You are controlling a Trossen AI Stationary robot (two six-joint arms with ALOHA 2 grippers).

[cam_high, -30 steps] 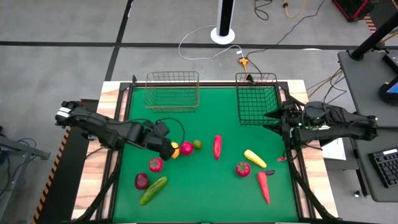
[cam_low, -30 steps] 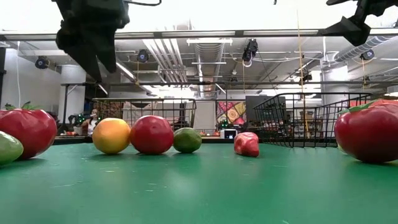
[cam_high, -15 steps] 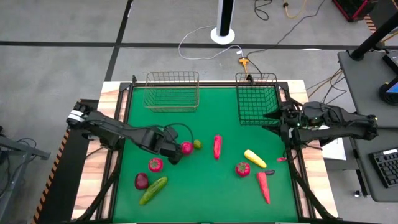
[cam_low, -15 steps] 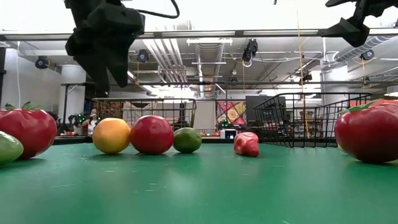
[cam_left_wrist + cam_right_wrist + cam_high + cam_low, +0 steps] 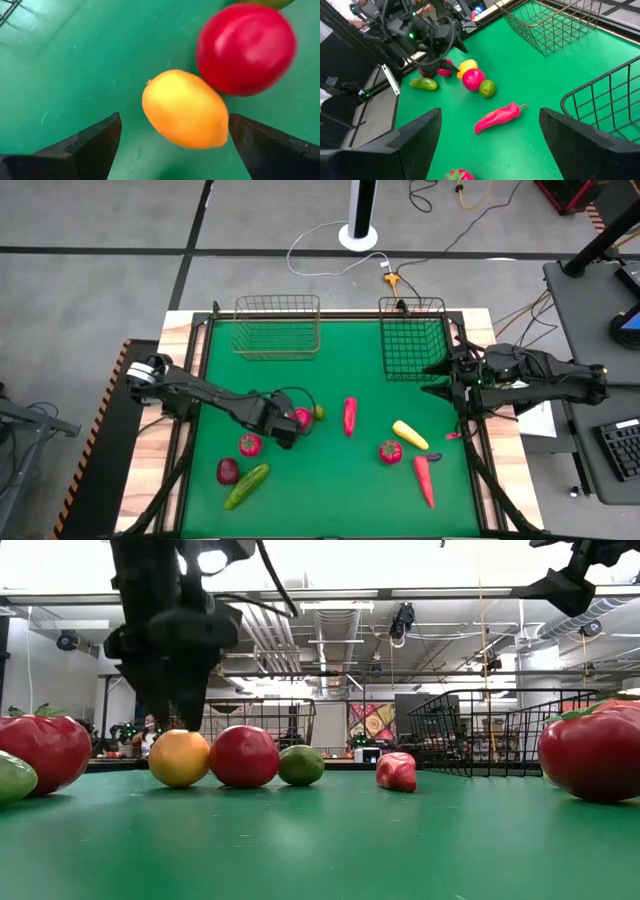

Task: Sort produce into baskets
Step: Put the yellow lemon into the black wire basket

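Observation:
My left gripper [image 5: 174, 122] is open and points down over the yellow lemon [image 5: 185, 109]. Its fingers stand on either side of the lemon without touching it. In the low view it [image 5: 178, 705] hangs just above the lemon [image 5: 180, 758]. The lemon rests on the green mat against a red round fruit [image 5: 301, 417], with a lime [image 5: 317, 411] beyond. My right gripper [image 5: 437, 377] is open and empty by the dark wire basket [image 5: 413, 338]. The tan wire basket [image 5: 277, 326] stands at the far edge.
A red chili [image 5: 349, 415] lies mid-table. A long yellow piece [image 5: 410, 434], a red fruit [image 5: 390, 451] and a second chili [image 5: 425, 480] lie near right. A pink fruit [image 5: 250, 444], a dark-red fruit [image 5: 228, 471] and a cucumber [image 5: 246, 485] lie near left.
My left gripper has moved a little toward the table's right edge and come down over the lemon, staying open. The produce has not moved.

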